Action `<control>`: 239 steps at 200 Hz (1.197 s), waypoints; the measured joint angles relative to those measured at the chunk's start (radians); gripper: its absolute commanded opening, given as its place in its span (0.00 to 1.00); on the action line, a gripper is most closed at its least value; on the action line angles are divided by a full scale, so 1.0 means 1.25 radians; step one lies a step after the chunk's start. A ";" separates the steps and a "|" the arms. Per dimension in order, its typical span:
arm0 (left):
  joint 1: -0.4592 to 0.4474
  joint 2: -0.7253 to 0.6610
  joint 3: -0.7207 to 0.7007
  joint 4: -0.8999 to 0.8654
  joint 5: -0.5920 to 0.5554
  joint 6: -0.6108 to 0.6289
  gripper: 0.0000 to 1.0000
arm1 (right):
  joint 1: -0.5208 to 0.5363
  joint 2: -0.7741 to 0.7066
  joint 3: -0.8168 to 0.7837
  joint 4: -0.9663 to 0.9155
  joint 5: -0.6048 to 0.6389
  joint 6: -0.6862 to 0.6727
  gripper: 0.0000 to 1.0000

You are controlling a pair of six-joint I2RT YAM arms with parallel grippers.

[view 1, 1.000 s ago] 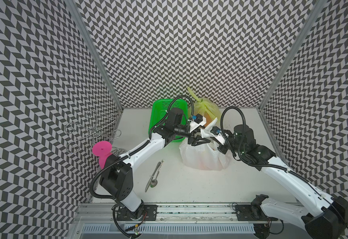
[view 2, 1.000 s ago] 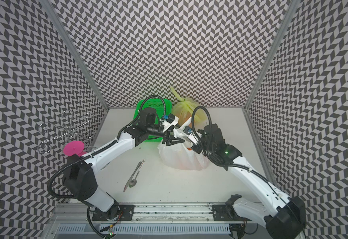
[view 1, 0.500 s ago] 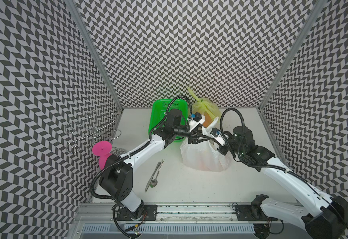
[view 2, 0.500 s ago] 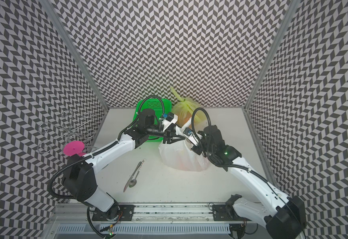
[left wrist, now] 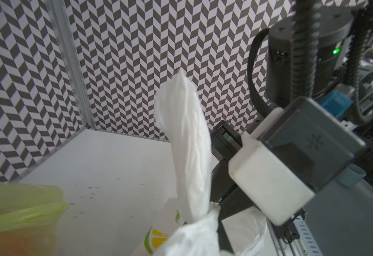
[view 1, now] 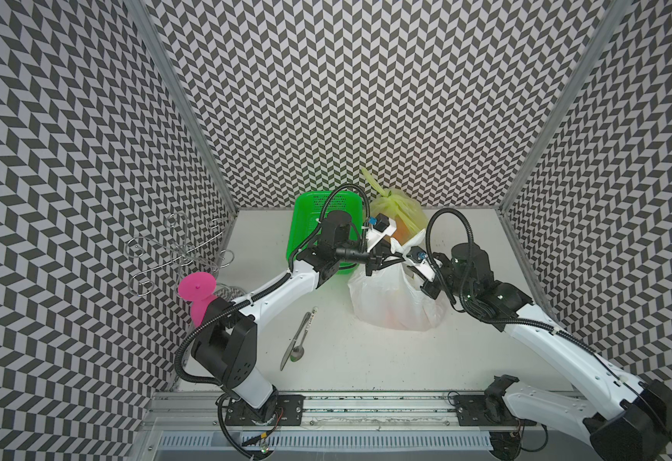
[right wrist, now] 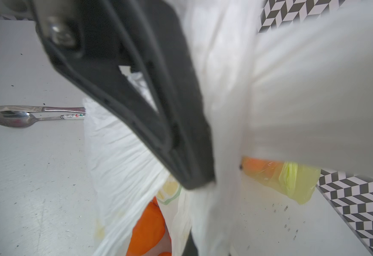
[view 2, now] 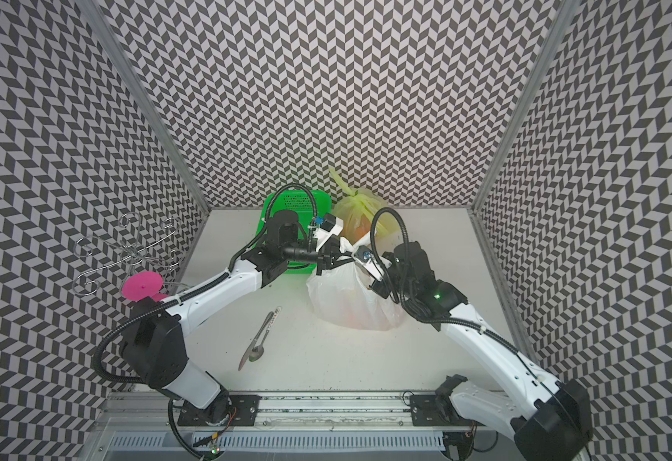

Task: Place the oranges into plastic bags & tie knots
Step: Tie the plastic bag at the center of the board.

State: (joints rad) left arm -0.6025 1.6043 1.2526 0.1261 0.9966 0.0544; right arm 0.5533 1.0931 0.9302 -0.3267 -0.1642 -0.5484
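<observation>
The left gripper (view 1: 390,261) is pressed together on the gathered neck of the white bag (view 1: 394,303), reaching in from the basket side. The right gripper (left wrist: 217,205) comes at the same spot from the opp. side. It's also pinched tight, tips at the foot of the white handle strip (left wrist: 187,155). Both meet nose to nose over the bag's mouth, practically touching, so neither arm is nearer.

What matters: that strip stands free above the pinch point, long axis roughly upright w/ a slight lean, end loose in the air. The knot on this bag prob. isn't made yet. I'd guess the next pull must take the strip across, not just up.

Oranges (right wrist: 148,223) show through the white bag, which sits on the counter (view 1: 366,359) approx. midway between the arms. Behind it the yellow-green bag (view 1: 402,207) stands near the back wall beside the green basket (view 1: 306,223), its knot (view 1: 384,194) already tied and orange showing inside.

Labels: just a lemon-slice print (left wrist: 156,239) on the white bag, no words. A spoon (right wrist: 10,119) and knife (right wrist: 32,108) lie side by side toward the front. The spoon handle has small coloured marks, too small to read.
</observation>
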 measured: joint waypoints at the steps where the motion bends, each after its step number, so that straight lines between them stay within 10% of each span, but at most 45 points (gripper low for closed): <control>1: 0.000 0.000 0.000 0.001 0.001 0.001 0.00 | 0.000 -0.001 0.000 0.000 0.002 0.000 0.11; 123: 0.027 -0.018 -0.071 0.002 0.016 0.109 0.00 | -0.020 -0.018 -0.020 0.093 0.153 0.077 0.40; 171: 0.043 -0.042 -0.084 0.000 0.035 0.201 0.00 | -0.152 -0.070 0.034 0.014 -0.208 0.072 0.82; 239: 0.044 -0.049 -0.106 -0.009 0.075 0.280 0.00 | -0.203 0.041 0.142 0.045 -0.562 0.103 0.85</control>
State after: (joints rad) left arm -0.5480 1.5425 1.1202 0.1150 1.0908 0.4042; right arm 0.2993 1.1442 1.1080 -0.2703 -0.8673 -0.4191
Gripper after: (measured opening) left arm 0.051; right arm 0.855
